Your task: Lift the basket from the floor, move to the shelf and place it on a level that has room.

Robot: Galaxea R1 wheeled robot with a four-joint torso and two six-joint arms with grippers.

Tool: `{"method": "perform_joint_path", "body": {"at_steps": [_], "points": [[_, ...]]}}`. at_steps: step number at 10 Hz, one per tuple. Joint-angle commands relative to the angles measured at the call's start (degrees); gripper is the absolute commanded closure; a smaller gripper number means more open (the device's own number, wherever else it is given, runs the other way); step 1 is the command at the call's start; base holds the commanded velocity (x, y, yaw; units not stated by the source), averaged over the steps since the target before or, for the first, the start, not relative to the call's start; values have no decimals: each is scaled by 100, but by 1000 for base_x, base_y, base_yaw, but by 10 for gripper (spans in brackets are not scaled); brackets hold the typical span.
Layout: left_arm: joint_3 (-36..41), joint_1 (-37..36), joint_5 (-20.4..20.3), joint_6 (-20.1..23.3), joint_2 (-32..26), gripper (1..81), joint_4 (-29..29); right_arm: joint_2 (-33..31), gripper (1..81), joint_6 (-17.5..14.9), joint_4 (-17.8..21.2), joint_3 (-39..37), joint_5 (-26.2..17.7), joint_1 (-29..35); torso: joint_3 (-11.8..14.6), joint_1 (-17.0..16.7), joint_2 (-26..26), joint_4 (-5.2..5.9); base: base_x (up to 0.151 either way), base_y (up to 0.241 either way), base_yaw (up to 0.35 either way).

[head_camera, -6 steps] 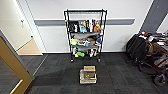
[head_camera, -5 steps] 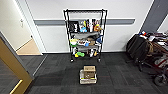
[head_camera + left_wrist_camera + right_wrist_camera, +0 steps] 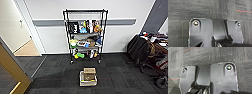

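The cream woven basket (image 3: 88, 83) rests on the dark grey carpet floor (image 3: 57, 72), a short way in front of the shelf. A brown cardboard box (image 3: 89, 73) sits inside it. The shelf (image 3: 67, 35) is a tall black wire rack on small wheels, standing against the white wall. Its top level (image 3: 85, 11) is bare, while the lower tiers are crowded with packets and toys. Both wrist views look down at striped carpet (image 3: 193, 8) (image 3: 218, 54) past the robot's own dark plate.
An open doorway with tan wood flooring (image 3: 26, 48) lies to the left, and a wooden door edge (image 3: 12, 70) stands at the near left. A chair draped with dark clothing (image 3: 140, 50) and a cluttered desk stand at the right. Thin red lines cross the carpet (image 3: 243, 11).
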Motion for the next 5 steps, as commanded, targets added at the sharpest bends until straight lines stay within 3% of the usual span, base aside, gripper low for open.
{"method": "perform_joint_path", "body": {"at_steps": [1,3,5], "points": [[66,-239,275,-18,-110,10,-25,-86,10,22,176,32,-55,288,0,0,0,0,103,0,0],[66,-238,71,-18,-66,10,-7,-96,10,14,257,32,265,322,0,0,0,0,124,0,0],[39,-283,63,-18,-31,10,2,-104,10,14,266,14,265,375,0,-2,0,0,147,0,0]]}}
